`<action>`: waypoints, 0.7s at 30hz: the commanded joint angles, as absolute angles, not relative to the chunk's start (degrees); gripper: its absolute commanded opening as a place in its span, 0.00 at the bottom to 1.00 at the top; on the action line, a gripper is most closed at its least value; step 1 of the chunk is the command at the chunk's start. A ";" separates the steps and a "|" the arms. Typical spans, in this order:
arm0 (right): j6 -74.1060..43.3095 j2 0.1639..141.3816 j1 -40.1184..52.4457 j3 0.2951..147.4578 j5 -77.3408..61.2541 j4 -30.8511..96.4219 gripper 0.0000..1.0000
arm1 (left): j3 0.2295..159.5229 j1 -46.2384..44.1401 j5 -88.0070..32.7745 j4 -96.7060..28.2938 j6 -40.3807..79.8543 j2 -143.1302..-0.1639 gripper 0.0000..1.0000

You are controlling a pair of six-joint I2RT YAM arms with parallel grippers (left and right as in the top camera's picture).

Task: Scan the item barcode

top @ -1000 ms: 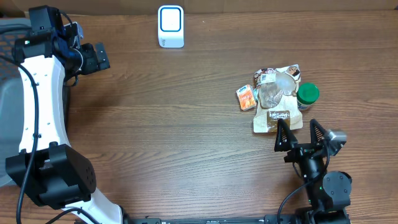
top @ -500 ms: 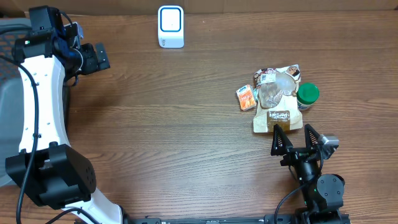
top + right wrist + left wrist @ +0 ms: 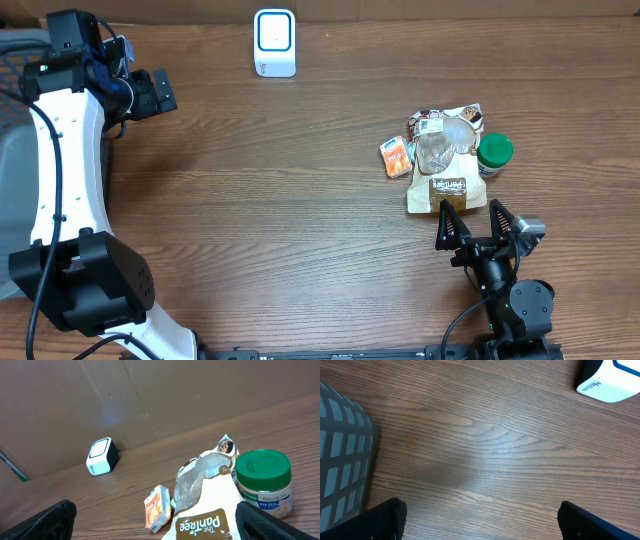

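A white and brown bag (image 3: 447, 172) printed "The Pantree" lies at the right of the table. An orange packet (image 3: 397, 156) sits on its left and a green-lidded jar (image 3: 494, 153) on its right. The white, blue-faced scanner (image 3: 275, 42) stands at the far middle edge. My right gripper (image 3: 470, 208) is open just short of the bag's near edge, touching nothing. Its wrist view shows the bag (image 3: 210, 500), jar (image 3: 263, 482), packet (image 3: 159, 507) and scanner (image 3: 102, 456). My left gripper (image 3: 160, 90) is open over bare wood at the far left, and the scanner (image 3: 612, 380) is beyond it.
A grey mesh basket (image 3: 340, 460) stands at the table's left edge beside the left arm, also visible from above as the basket (image 3: 10, 150). A cardboard wall (image 3: 150, 395) runs behind the scanner. Bare wood lies between scanner and items.
The right gripper shifted slightly left and back toward the near edge a second ago, then held still. The left arm and the items have not moved.
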State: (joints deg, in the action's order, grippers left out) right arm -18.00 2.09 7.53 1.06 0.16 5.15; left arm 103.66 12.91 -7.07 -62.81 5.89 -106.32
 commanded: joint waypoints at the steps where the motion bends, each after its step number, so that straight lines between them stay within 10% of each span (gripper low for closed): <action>1: -17.72 1.41 7.33 0.47 -0.32 4.75 1.00 | 103.92 13.10 -7.44 -62.78 6.66 -107.15 0.99; 21: -17.72 1.41 7.33 0.47 -0.32 4.75 1.00 | 103.92 12.21 -7.25 -62.78 6.66 -103.53 1.00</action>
State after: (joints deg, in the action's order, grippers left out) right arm -17.98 2.09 7.53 1.06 0.16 5.17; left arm 103.66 12.86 -7.07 -62.81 5.89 -106.30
